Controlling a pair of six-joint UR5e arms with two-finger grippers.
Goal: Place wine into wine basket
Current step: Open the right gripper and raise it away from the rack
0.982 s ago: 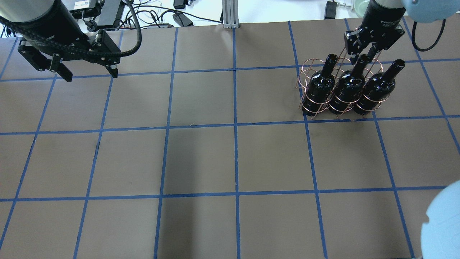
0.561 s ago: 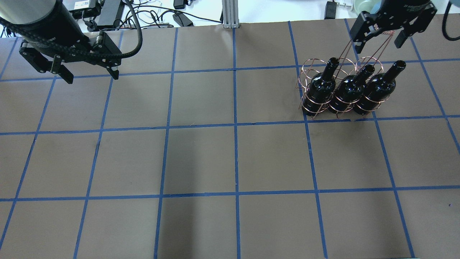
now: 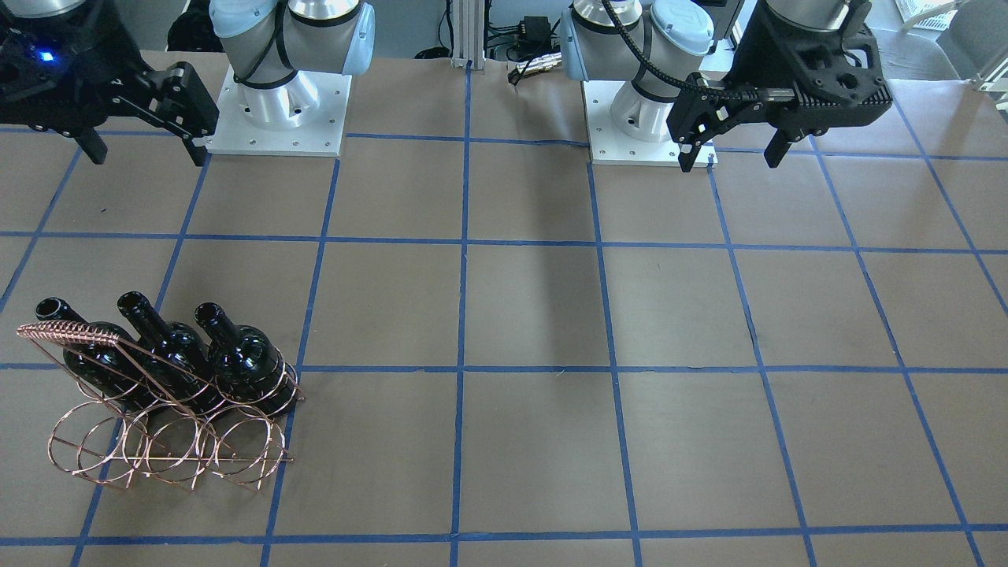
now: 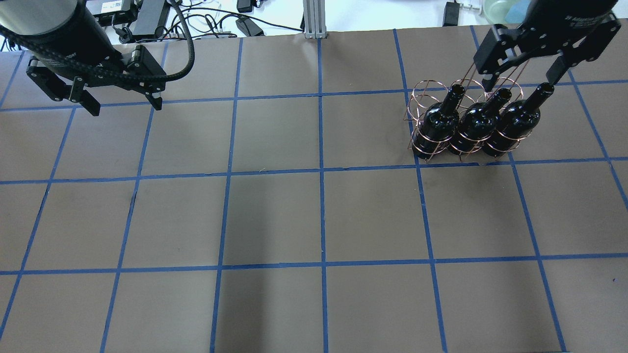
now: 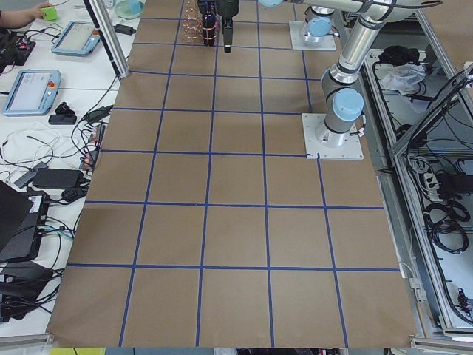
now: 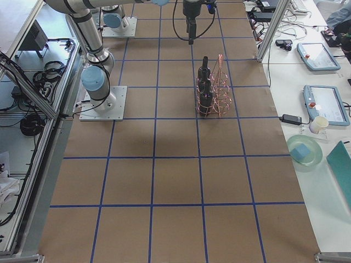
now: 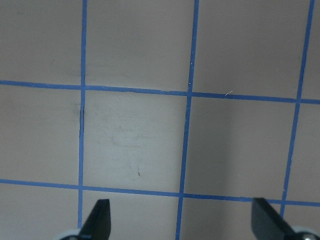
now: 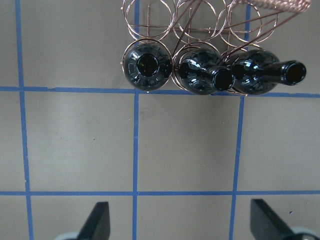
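Three glossy black wine bottles (image 4: 473, 125) stand side by side in the copper wire wine basket (image 4: 423, 93) at the table's far right. They also show in the front view (image 3: 165, 354) with the basket (image 3: 157, 449), and from above in the right wrist view (image 8: 205, 75). My right gripper (image 4: 520, 73) is open and empty, high over the bottle necks. It also shows in the front view (image 3: 146, 146). My left gripper (image 4: 125, 104) is open and empty above the far left of the table, and shows in the front view (image 3: 731, 156).
The brown table (image 4: 319, 215) carries a blue tape grid. The two arm bases (image 3: 276, 118) stand on white plates at the robot's side. Cables and boxes (image 4: 147, 14) lie beyond the far edge.
My right gripper has let go of the middle bottle's neck, opened wide and risen above the basket. The bottles and the left gripper have stayed in place.
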